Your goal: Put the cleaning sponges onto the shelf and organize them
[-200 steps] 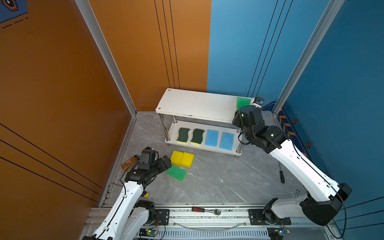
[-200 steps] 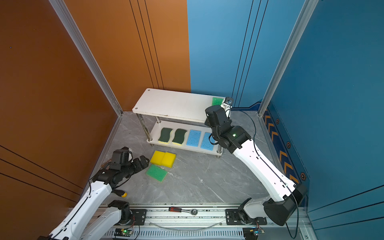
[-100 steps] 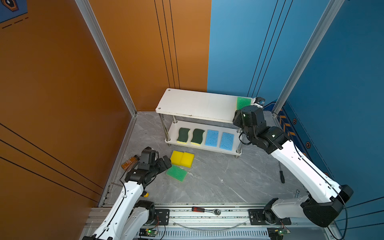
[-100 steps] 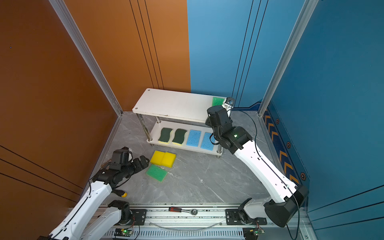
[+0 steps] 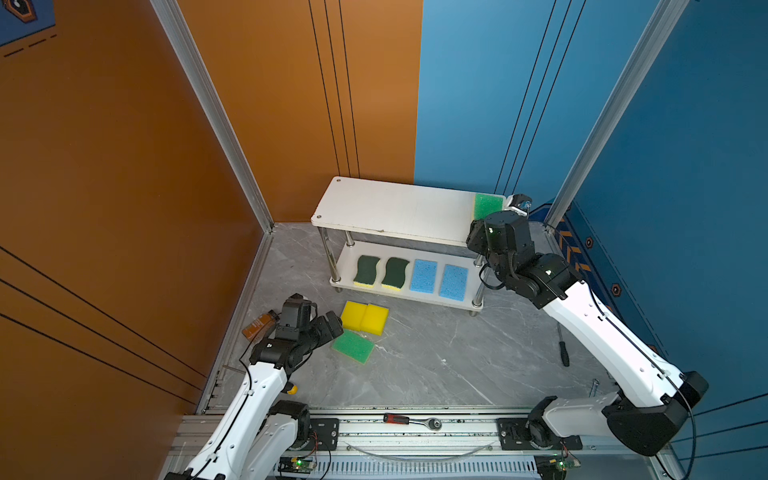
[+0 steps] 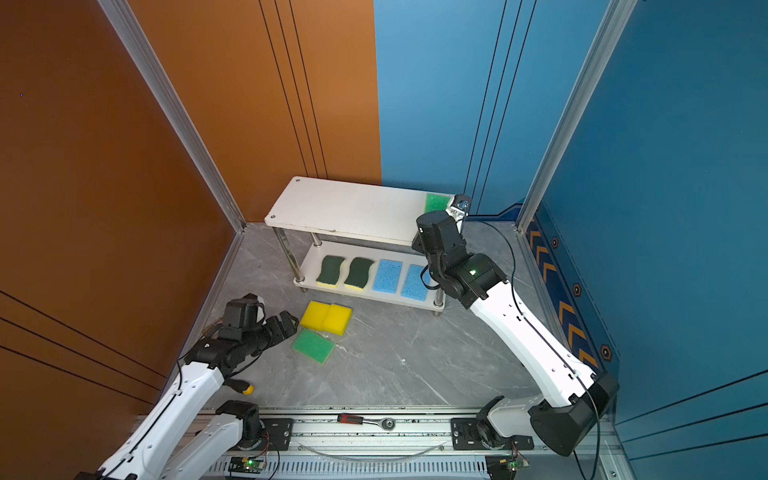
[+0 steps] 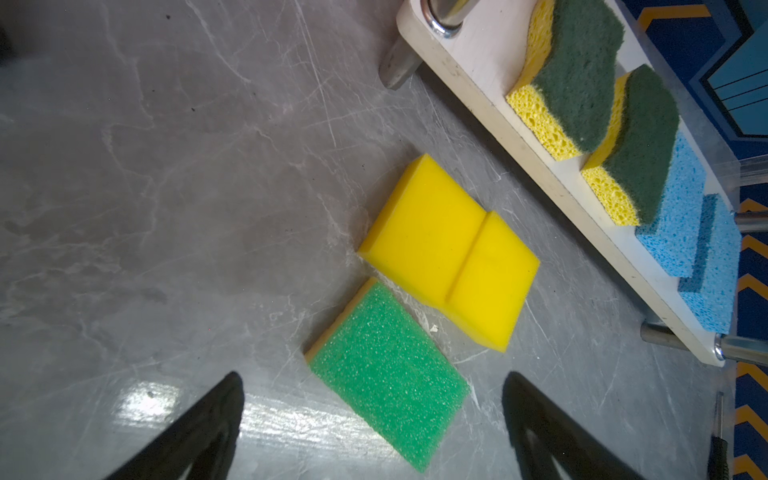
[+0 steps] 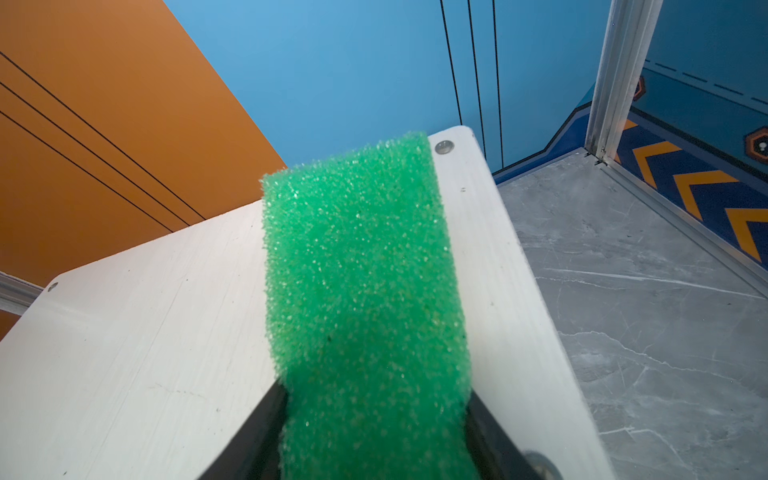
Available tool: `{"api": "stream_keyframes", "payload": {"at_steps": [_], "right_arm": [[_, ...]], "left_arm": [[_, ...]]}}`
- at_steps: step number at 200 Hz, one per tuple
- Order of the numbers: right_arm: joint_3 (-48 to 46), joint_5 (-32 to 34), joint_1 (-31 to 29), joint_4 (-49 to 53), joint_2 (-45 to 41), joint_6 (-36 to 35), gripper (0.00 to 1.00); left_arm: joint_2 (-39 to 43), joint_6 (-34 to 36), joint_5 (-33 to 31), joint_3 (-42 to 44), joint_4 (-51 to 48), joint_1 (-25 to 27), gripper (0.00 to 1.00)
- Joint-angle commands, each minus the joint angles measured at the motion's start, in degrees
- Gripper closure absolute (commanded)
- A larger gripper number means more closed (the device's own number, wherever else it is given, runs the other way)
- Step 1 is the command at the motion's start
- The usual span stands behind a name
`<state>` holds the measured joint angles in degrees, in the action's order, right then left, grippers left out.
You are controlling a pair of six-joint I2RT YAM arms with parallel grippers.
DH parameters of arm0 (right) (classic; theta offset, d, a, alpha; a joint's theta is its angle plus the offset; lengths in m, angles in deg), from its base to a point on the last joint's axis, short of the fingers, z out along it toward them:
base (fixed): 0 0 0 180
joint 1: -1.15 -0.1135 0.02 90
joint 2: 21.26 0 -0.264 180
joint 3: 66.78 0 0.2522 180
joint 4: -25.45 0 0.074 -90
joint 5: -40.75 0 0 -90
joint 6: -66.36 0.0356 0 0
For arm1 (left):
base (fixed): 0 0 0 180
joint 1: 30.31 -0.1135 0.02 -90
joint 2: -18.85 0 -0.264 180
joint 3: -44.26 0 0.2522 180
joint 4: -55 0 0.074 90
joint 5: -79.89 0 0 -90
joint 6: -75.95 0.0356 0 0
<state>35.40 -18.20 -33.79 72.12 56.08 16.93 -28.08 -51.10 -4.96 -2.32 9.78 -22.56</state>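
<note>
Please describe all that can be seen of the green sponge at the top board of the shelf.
The green sponge is a rectangle with a coarse, glittering, light-green scrub face turned up; its underside is hidden. It lies level over the right end of the shelf's top board, close to the far corner. The right gripper is shut on its near end and pinches it narrower there. Nothing else touches it.

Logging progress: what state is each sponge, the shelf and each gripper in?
Shelf: upright.
Top green sponge: on top tier, gripped.
Dark-green sponges: on lower tier.
Blue sponges: on lower tier.
Yellow sponges: on floor, touching.
Floor green sponge: on floor, free.
Left gripper: open, empty.
Right gripper: shut on top green sponge.
</note>
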Motion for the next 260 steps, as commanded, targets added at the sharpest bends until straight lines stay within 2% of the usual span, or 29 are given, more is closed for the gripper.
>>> {"api": "stream_keyframes", "payload": {"at_steps": [1,260], "right_arm": [[-1.31,-1.34,0.66,1.55,0.53,0.66,0.45],[-0.85,-3.45,1.00,2.87,1.87,-0.94,0.44]], "left_arm": [[0.62,0.38,-1.19,-1.29,0.00,-0.63,0.02],[0.54,0.30,-1.54,-1.85,0.02,-0.56,0.02]]}}
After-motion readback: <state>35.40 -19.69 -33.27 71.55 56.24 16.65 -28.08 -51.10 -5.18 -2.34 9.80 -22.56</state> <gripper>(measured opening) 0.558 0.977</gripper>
